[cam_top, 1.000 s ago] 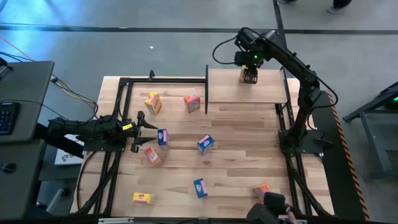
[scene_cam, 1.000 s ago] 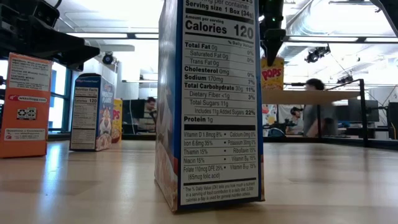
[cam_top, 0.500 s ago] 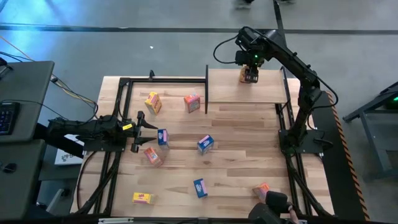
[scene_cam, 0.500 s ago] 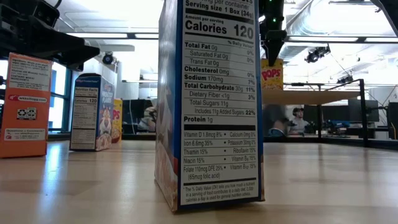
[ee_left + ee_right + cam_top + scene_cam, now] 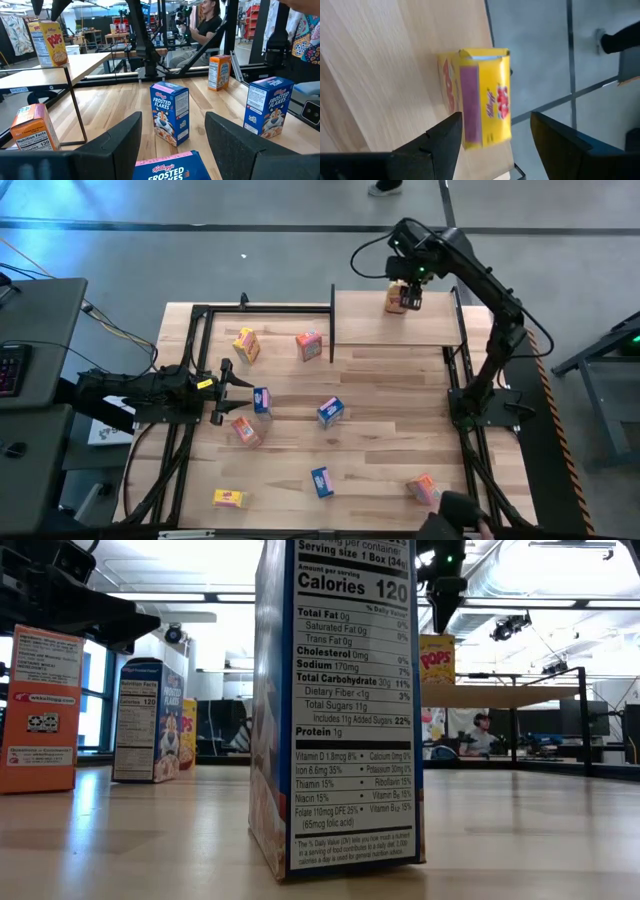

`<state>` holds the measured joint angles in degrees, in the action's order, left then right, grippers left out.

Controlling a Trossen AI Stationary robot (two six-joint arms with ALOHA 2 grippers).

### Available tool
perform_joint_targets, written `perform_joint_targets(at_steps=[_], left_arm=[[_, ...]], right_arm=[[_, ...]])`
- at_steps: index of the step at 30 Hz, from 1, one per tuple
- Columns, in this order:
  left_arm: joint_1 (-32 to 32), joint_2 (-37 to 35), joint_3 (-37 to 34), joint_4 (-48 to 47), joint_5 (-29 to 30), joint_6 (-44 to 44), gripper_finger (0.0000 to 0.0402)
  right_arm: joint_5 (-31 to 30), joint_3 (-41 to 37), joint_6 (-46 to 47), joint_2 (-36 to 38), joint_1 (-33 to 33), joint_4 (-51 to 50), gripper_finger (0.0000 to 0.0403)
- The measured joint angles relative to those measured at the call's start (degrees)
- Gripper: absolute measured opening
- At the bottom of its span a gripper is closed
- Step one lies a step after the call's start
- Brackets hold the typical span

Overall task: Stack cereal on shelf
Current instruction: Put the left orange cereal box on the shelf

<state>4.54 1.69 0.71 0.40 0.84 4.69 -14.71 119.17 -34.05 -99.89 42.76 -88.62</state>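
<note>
The yellow box [image 5: 397,301] stands near the shelf [image 5: 360,330] edge, upper right; my right pincer [image 5: 411,284], open and empty above it, could topple it.

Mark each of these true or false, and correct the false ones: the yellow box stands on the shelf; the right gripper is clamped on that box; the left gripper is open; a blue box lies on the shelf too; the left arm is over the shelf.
1. The yellow box stands on the shelf. True.
2. The right gripper is clamped on that box. False: its fingers are open and above the box, clear of it.
3. The left gripper is open. True.
4. A blue box lies on the shelf too. False: only the yellow box is on it; the blue boxes are on the table.
5. The left arm is over the shelf. False: it waits low at the table's left side.
</note>
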Motion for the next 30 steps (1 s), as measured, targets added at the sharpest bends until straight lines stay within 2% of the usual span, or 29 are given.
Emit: perform_joint_targets(at_steps=[12, 23, 30], left_arm=[[0.0, 0.0, 0.0, 0.01, -0.01, 0.0, 0.021], [0.0, 0.01, 0.0, 0.01, -0.01, 0.0, 0.021], [0.0, 0.0, 0.01, 0.02, 0.0, 0.0, 0.021]], right_arm=[[3.78, 0.0, 2.64, 6.43, -0.06, 0.17, 0.0226], [22.33, 0.0, 9.62, 13.29, -0.26, -0.44, 0.0226], [31.37, 0.0, 13.48, 15.88, -4.34, -1.38, 0.0226]])
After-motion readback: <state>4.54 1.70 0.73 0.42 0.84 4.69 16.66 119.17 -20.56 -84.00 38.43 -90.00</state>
